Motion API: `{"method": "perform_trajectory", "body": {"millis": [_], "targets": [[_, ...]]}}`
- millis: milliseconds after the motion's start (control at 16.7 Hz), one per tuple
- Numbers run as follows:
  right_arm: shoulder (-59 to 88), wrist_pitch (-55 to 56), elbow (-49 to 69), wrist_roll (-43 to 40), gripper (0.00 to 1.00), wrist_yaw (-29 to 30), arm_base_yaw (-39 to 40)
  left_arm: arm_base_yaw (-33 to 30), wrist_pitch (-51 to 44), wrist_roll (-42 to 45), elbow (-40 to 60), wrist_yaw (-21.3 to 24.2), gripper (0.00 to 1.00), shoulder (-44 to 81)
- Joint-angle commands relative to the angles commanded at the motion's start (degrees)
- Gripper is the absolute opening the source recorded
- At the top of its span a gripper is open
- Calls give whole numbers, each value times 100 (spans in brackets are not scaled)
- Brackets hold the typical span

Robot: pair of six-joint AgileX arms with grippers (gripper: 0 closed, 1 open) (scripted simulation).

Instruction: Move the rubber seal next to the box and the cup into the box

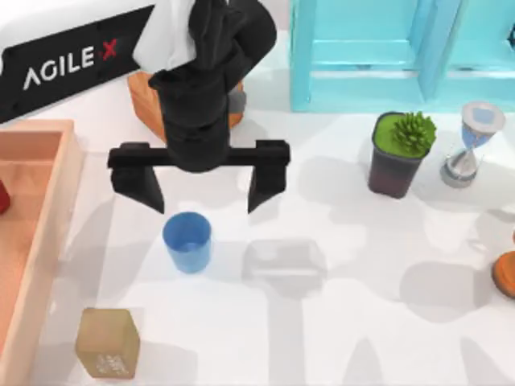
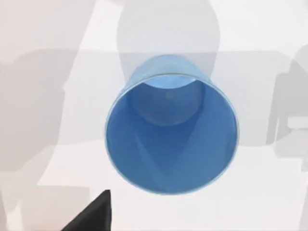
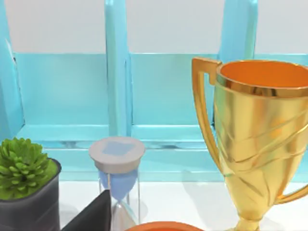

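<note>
The blue cup (image 1: 187,241) stands upright on the white table, left of centre. My left gripper (image 1: 205,203) hovers open just behind and above it, fingers spread wider than the cup and holding nothing. In the left wrist view I look down into the cup (image 2: 171,125), with one dark fingertip (image 2: 91,216) at its side. The tan rubber seal (image 1: 107,343) stands at the front left, close to the box (image 1: 50,233), which runs along the table's left edge. My right arm is parked off the right side.
An orange wood-grain cube (image 1: 145,100) sits behind the left arm. At the back right is a turquoise shelf (image 1: 386,48), with a plant pot (image 1: 398,153) and an hourglass (image 1: 471,145) in front. A gold trophy (image 3: 260,139) stands near the right arm. A red object (image 1: 3,197) lies in the box.
</note>
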Motion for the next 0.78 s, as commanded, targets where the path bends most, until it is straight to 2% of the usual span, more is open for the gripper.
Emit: {"method": "perform_trajectory", "body": {"millis": [360,780], "targets": [[0,0,0,0,100,0,0,26,82,11,-87,0,100,1],[0,0,0,0,100,0,0,14,1369,19,-1015,3,100,346]]}}
